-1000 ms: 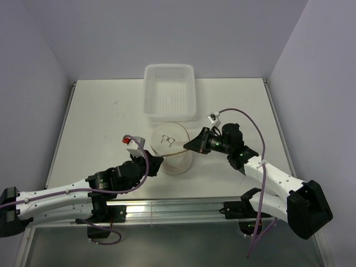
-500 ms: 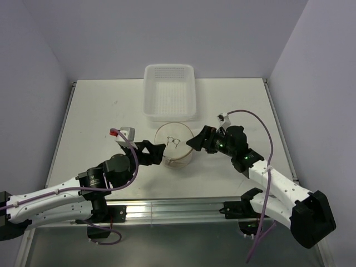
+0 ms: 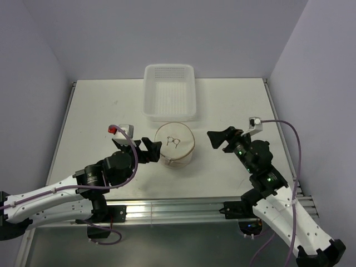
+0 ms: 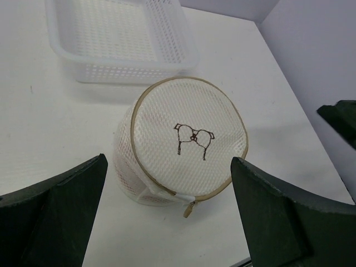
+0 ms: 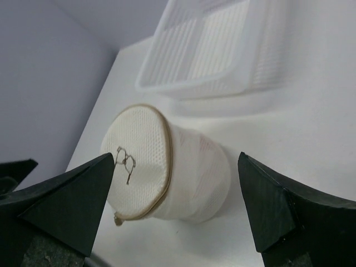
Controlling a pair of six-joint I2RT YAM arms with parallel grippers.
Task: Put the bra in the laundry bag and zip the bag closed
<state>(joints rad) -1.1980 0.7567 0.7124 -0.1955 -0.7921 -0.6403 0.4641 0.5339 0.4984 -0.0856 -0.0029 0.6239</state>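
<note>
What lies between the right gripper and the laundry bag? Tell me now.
Nothing but a bare strip of white table separates the open right gripper from the laundry bag. The top external view shows the gap plainly.

Bright, even, diffuse light from above; soft shadows, no hard glare.
In the top view the white table [image 3: 94, 111] is evenly lit, and the arms cast only faint shadows. In the left wrist view the laundry bag [image 4: 189, 133] is sharp, its mesh readable, with a soft grey shadow at its base. In the right wrist view it is softer, and the basket [image 5: 211, 50] looks washed out and slightly blurred. In both wrist views the fingers [image 4: 55, 217] of the left gripper [image 4: 169, 160] and right gripper [image 5: 177, 156] are near-black, with their detail lost.
</note>
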